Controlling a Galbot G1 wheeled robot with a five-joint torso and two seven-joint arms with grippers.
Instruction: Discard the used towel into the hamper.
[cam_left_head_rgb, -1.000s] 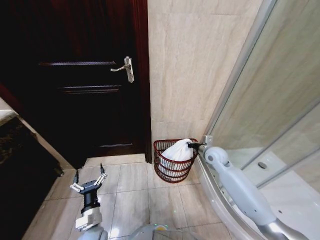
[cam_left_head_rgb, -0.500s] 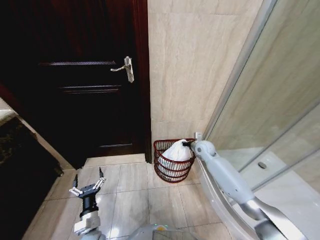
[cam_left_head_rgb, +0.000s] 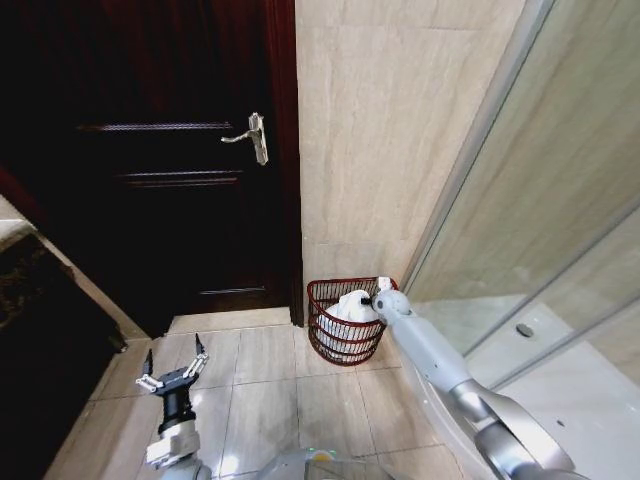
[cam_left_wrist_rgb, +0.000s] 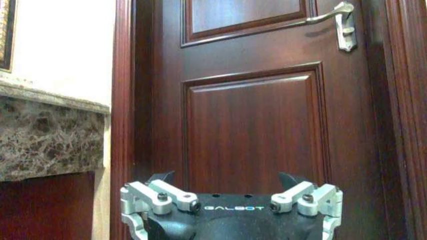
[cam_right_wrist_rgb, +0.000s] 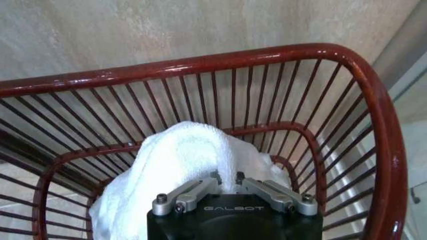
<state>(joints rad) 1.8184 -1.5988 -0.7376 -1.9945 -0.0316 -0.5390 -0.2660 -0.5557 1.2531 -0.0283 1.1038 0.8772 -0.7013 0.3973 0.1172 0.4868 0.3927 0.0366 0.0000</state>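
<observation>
Since a second ago my right gripper (cam_left_head_rgb: 372, 297) has dropped from above the rim into the hamper (cam_left_head_rgb: 330, 345), carrying the towel (cam_left_head_rgb: 352, 306) down with it. Right wrist view: fingers (cam_right_wrist_rgb: 215, 176) pinched narrow on the towel's (cam_right_wrist_rgb: 175, 165) top fold, cloth bunched directly below and ahead, inside the ribs. Hamper (cam_right_wrist_rgb: 373, 100) holds nothing else I can see. Left gripper (cam_left_head_rgb: 174, 373) sits low over the floor tiles by the door (cam_left_head_rgb: 170, 170), spread wide, well apart. Right arm is the nearer one.
</observation>
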